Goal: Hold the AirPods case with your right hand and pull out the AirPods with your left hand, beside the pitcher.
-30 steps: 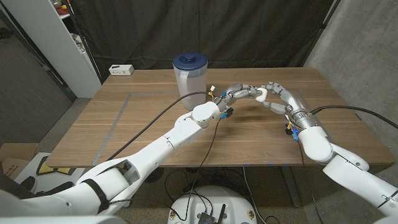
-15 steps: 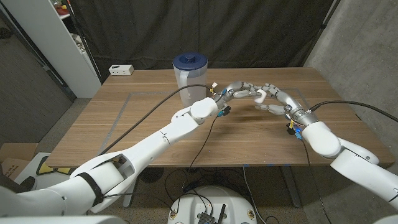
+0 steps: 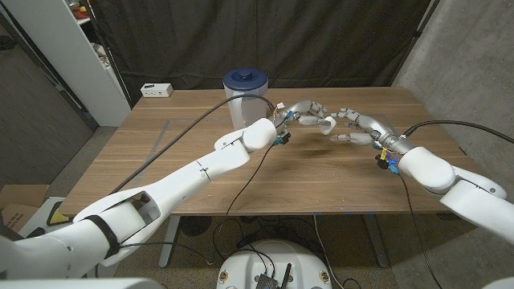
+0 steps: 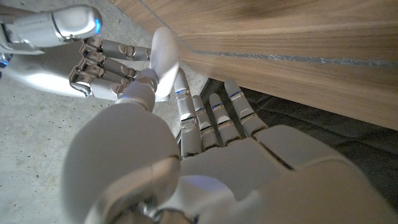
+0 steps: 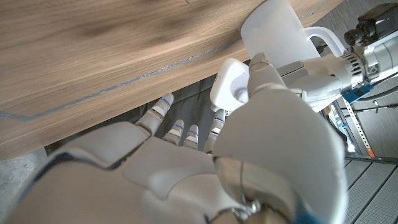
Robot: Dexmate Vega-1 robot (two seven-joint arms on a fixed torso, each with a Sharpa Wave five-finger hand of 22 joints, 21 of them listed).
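Above the wooden tabletop (image 3: 201, 160), beside the pitcher (image 3: 245, 95), our right hand (image 3: 359, 128) and left hand (image 3: 303, 115) meet on the AirPods case (image 3: 326, 124), raised between them; the left hand actually grips it.

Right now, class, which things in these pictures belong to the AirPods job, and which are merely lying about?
Belonging to the job:
AirPods case, between the two hands
right hand
left hand
pitcher, with a blue lid, the marker for the spot

Lying about:
small white box at the table's far left edge
white shelf unit beyond the table
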